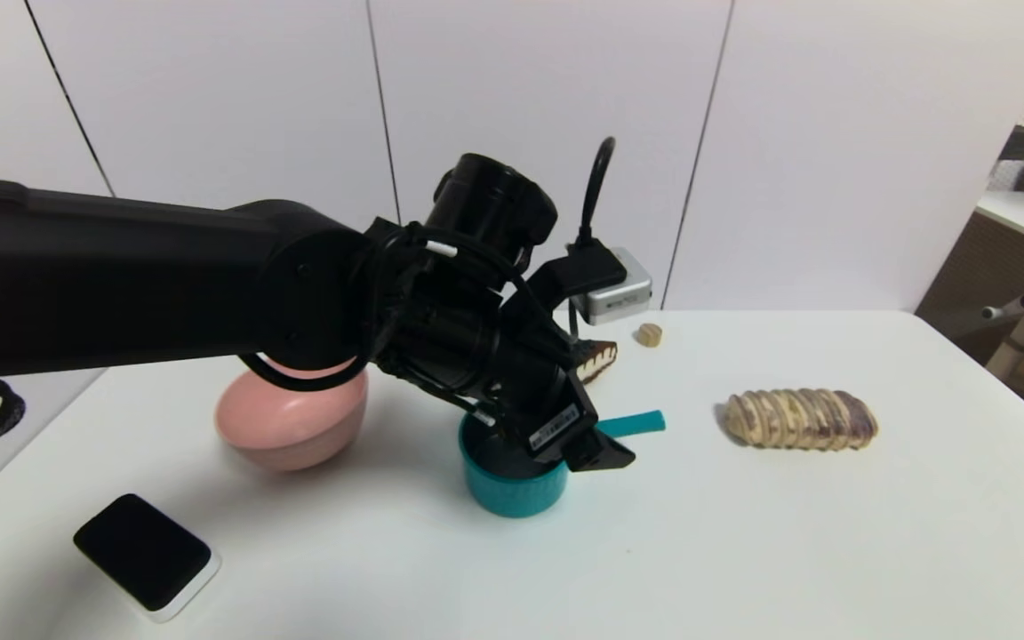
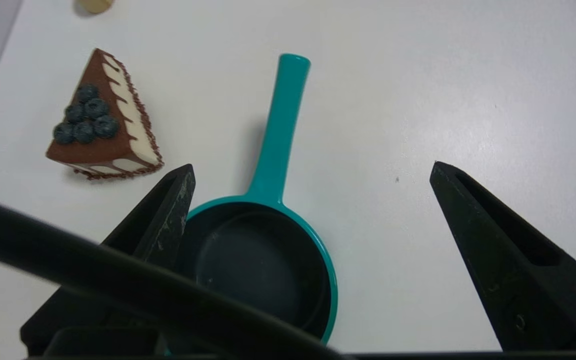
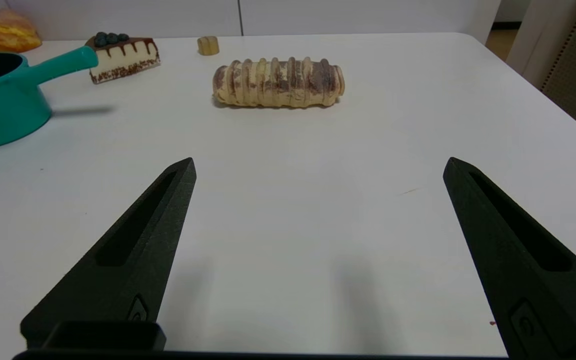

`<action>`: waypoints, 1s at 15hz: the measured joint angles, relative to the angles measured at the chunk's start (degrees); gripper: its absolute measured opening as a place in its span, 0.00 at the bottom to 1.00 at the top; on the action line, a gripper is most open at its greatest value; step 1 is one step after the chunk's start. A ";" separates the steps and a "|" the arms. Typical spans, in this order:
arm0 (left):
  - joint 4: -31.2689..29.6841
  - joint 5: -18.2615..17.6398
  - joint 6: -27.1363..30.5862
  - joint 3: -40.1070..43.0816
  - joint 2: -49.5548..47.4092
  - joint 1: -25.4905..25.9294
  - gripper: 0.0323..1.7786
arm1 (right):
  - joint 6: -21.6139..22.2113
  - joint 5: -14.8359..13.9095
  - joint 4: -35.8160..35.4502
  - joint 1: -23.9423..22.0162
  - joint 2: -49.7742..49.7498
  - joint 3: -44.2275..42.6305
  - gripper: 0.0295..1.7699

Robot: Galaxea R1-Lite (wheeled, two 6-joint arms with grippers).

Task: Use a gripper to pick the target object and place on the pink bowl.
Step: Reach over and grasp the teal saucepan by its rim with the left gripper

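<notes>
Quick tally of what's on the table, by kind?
Cookware: 2, teal saucepan, pink bowl
Toy food: 4, cake slice, striped bread roll, small tan piece, orange pastry
Black pad: 1
Total: 7

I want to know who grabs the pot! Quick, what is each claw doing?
Left claw: open, empty, over the teal saucepan.
Right claw: open, empty, over bare table.

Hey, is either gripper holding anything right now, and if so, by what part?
Nothing is held. The left gripper is open above the teal saucepan, one finger by its rim. The right gripper is open over bare table.
</notes>
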 joint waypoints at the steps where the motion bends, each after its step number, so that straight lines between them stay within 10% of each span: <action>1: 3.84 0.04 1.65 -2.01 0.72 -0.12 0.95 | 0.00 -0.02 0.02 0.00 0.00 0.00 0.97; 8: 19.43 1.08 5.56 -6.73 3.10 0.35 0.95 | 0.00 0.00 0.00 0.00 0.00 0.00 0.97; 15: 19.96 4.72 5.60 -6.97 5.44 1.16 0.95 | 0.00 -0.02 0.04 0.00 0.00 0.00 0.97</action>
